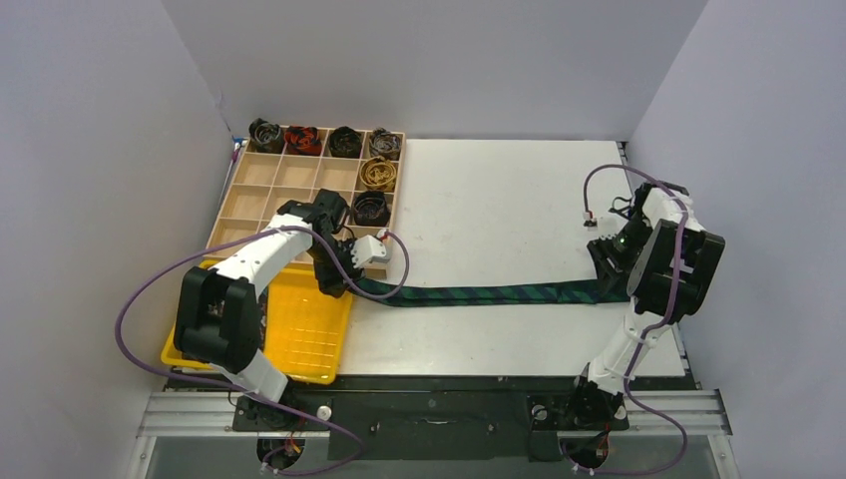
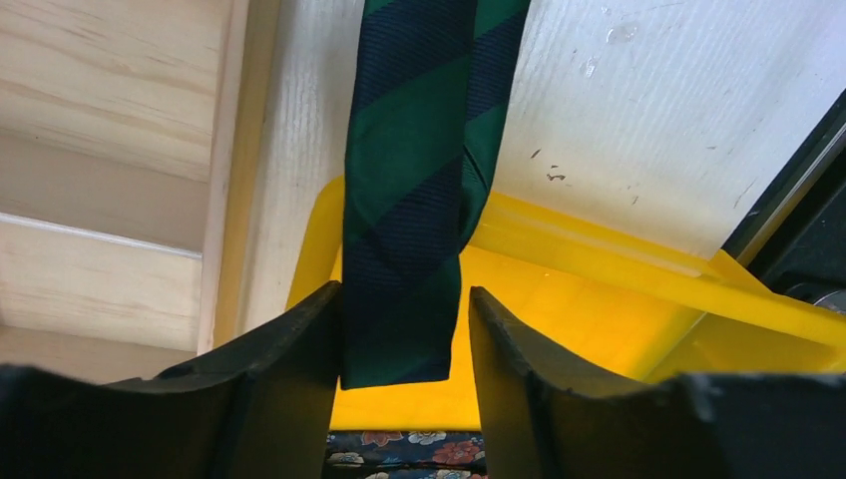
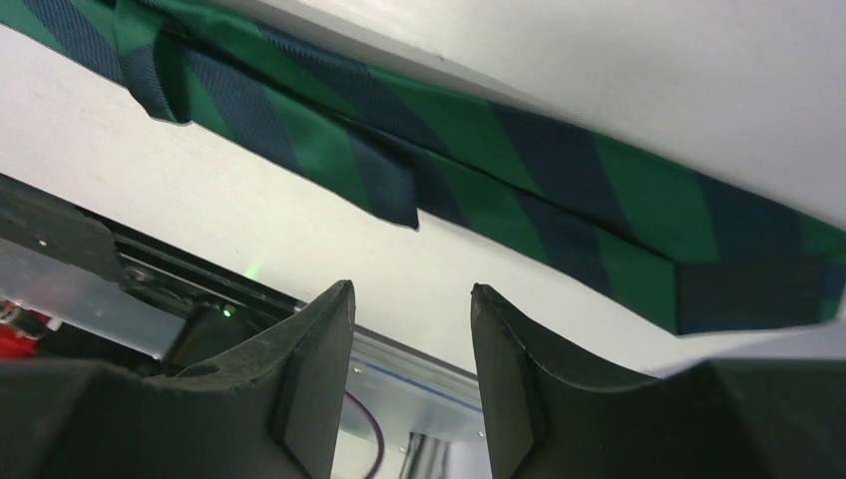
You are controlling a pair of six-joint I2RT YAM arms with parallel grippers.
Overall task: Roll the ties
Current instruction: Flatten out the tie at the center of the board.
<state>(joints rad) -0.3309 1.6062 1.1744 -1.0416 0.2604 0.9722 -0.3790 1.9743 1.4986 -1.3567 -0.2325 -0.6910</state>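
I judge the striped tie [image 1: 499,293] light, limp and slick, best taken at its narrow end; it lies stretched across the table [image 1: 499,200], that end between my left gripper [image 2: 404,299] fingers above the yellow bin [image 2: 599,299], pinched or not I cannot tell, my right gripper [image 3: 411,299] parted and empty beside the other end.

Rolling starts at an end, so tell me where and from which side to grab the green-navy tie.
Take the tie by its narrow tip, between the left gripper's open fingers at the yellow tray. Come from above, straddling its width: it lies flat.
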